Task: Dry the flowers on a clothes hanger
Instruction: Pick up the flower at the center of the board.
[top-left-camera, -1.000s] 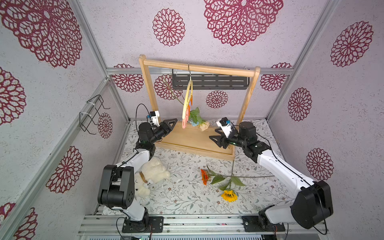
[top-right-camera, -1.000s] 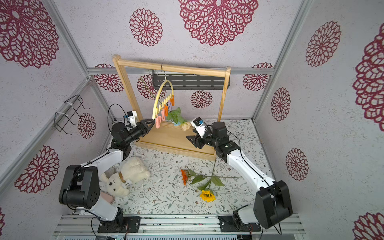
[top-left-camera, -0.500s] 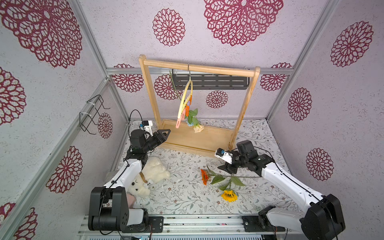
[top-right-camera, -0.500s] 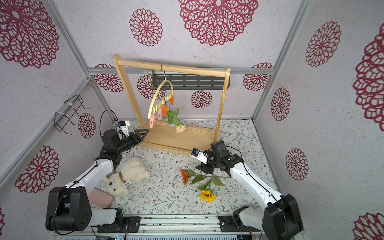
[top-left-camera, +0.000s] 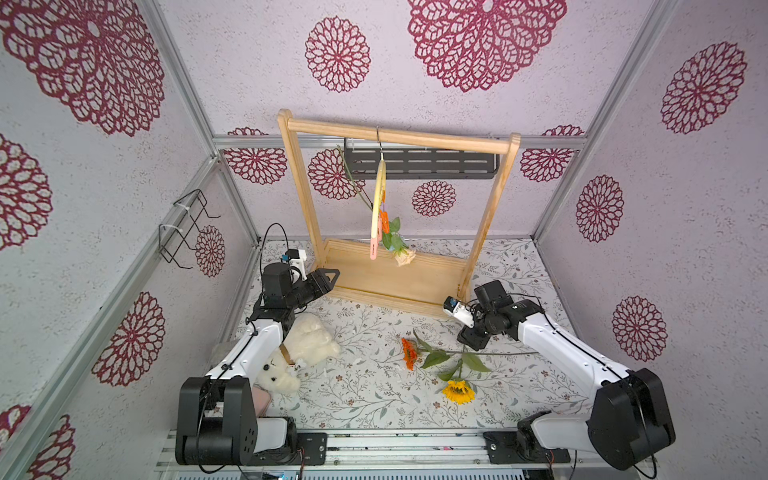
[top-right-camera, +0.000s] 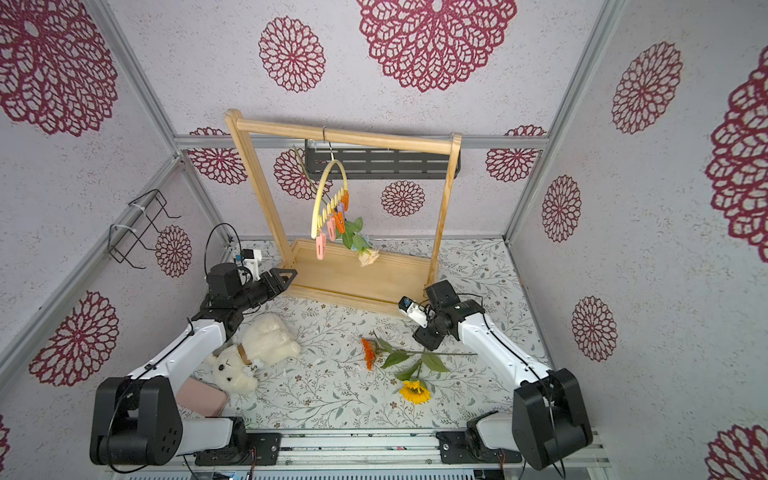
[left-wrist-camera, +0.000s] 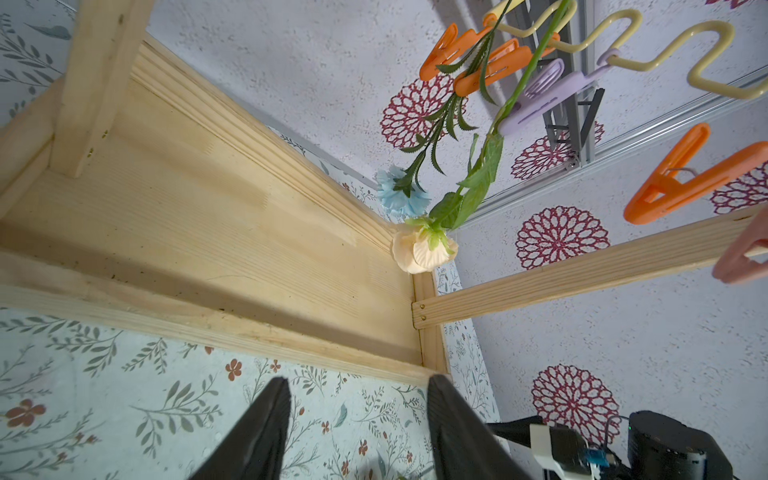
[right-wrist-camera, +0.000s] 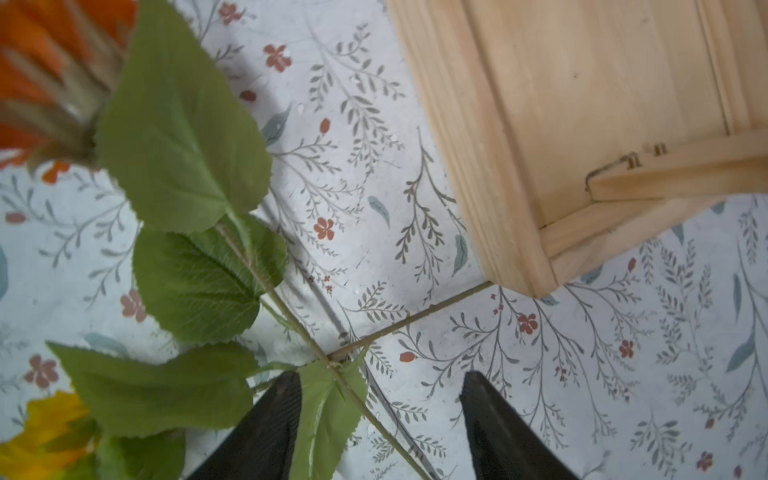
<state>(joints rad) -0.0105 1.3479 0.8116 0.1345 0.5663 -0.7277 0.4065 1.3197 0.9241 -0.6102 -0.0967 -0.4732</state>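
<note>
The left claw (left-wrist-camera: 357, 380) hangs released and empty beside the rack (top-left-camera: 297, 187). The hanger (top-right-camera: 318, 208) holds the rose (left-wrist-camera: 422, 253) and carnation (left-wrist-camera: 401, 197) clipped head-down. On the mat (top-left-camera: 365, 399), gerbera (top-left-camera: 408, 354) and sunflower (top-left-camera: 458, 391) stems cross beneath the right claw (right-wrist-camera: 381, 376), spread wide, grasping nothing. Closing there could pinch both stems or a leaf (right-wrist-camera: 328, 399), dragging two flowers. The rack's base corner sits close; open mat lies toward the front.

rose (top-left-camera: 404, 257), carnation (left-wrist-camera: 402, 196) pegged on hanger (top-left-camera: 377, 187); gerbera (top-left-camera: 408, 353), sunflower (top-left-camera: 458, 391) lie on mat (top-left-camera: 353, 386).
</note>
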